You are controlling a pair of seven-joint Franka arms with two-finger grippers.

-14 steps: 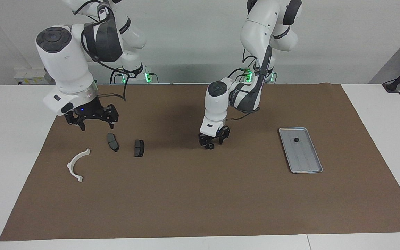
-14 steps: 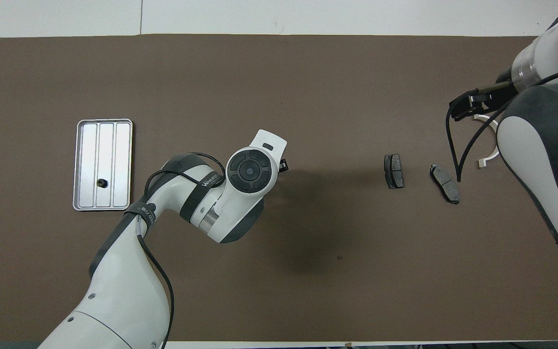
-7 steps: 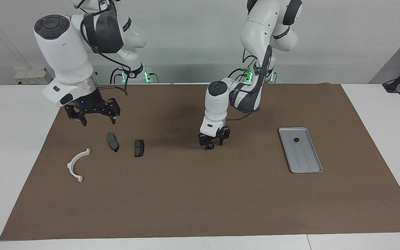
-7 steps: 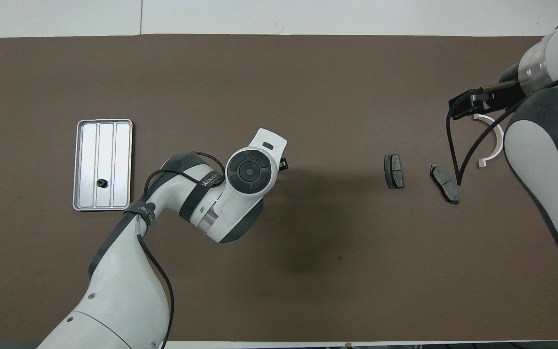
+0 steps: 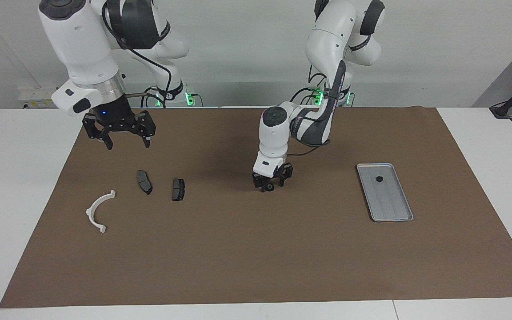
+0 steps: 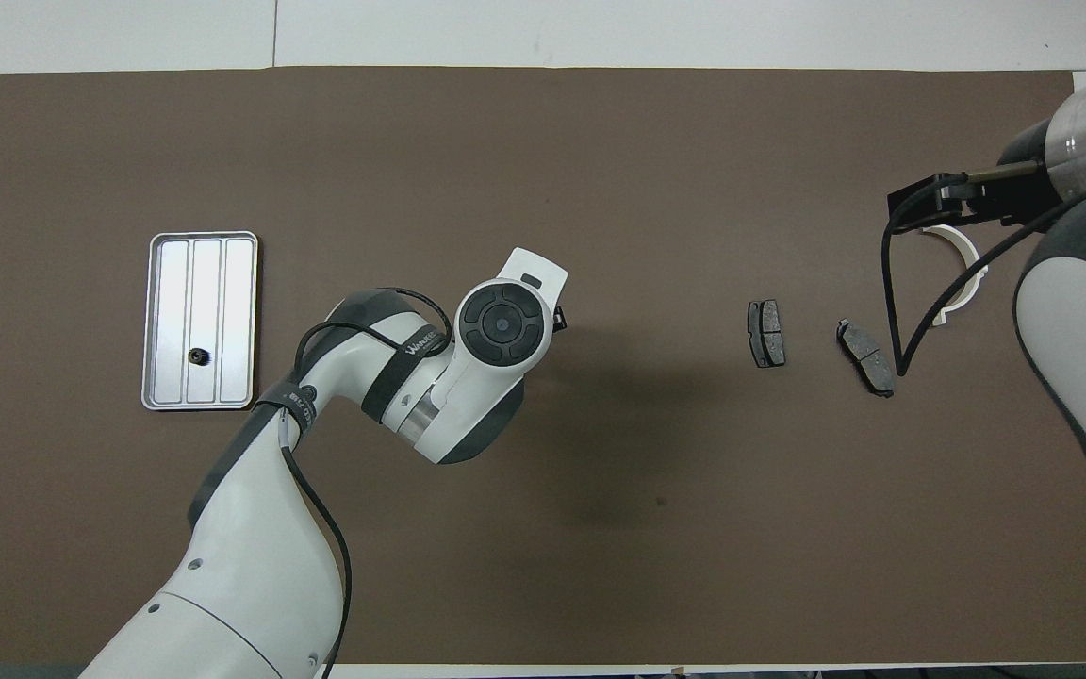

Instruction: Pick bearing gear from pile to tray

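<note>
A small black round bearing gear (image 5: 269, 187) sits between the fingertips of my left gripper (image 5: 270, 186), which is open around it low over the middle of the mat. In the overhead view that hand is hidden under its own wrist (image 6: 501, 323). The silver tray (image 5: 393, 206) (image 6: 222, 283) lies toward the left arm's end, with one black round piece (image 5: 378, 179) (image 6: 196, 356) in it. The pile lies toward the right arm's end: a white half-ring (image 5: 99, 210) (image 6: 962, 255) and two dark brake pads (image 5: 144, 181) (image 5: 178, 189) (image 6: 766, 333) (image 6: 865, 356). My right gripper (image 5: 129, 143) hangs open and empty, raised over the mat by the pile.
A brown mat (image 5: 256, 258) covers the white table (image 5: 11, 178). The right arm's cable (image 6: 892, 302) hangs over the half-ring and one brake pad in the overhead view.
The right arm has risen and drawn back toward the robots, away from the pile, still open. The left gripper has shifted only slightly, still open around the bearing gear.
</note>
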